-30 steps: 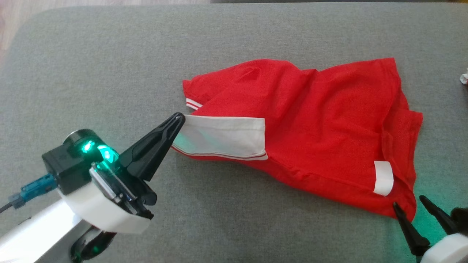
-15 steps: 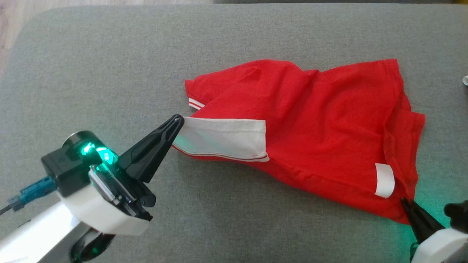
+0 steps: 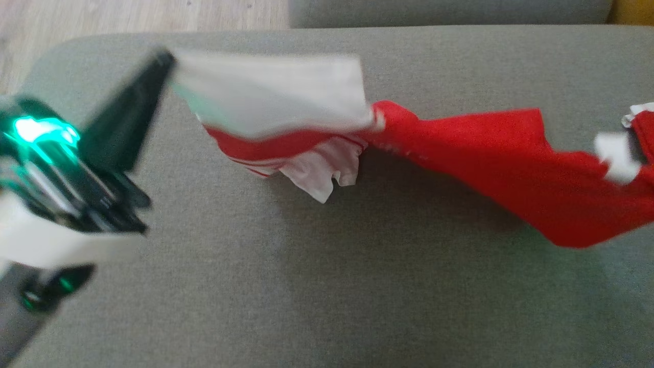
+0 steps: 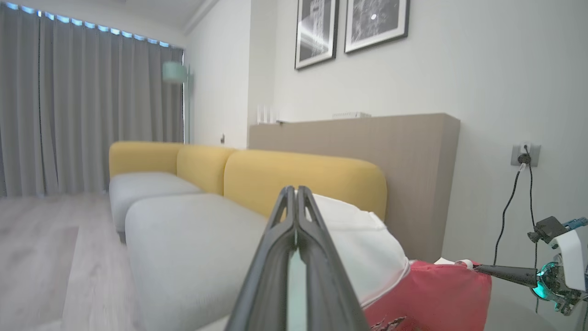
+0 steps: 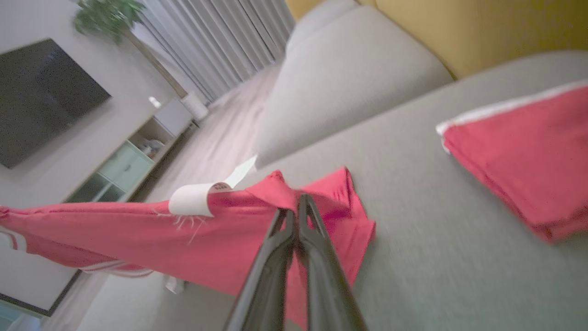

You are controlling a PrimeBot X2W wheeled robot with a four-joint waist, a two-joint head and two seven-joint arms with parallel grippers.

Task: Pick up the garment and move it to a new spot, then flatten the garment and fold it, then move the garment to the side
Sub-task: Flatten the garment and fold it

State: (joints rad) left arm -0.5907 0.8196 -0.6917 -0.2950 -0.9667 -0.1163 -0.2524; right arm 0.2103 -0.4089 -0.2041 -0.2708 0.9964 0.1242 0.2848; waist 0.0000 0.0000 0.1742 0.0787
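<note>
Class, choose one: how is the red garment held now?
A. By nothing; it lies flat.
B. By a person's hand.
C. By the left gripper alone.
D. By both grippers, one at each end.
D: the left gripper is shut on the white part of the garment, the right gripper on its red end.

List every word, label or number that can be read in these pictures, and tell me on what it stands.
No text here can be read.
White tag on the red garment: small dark print, too blurred to read.
Framed pictures: abstract patterns, no legible letters.
</note>
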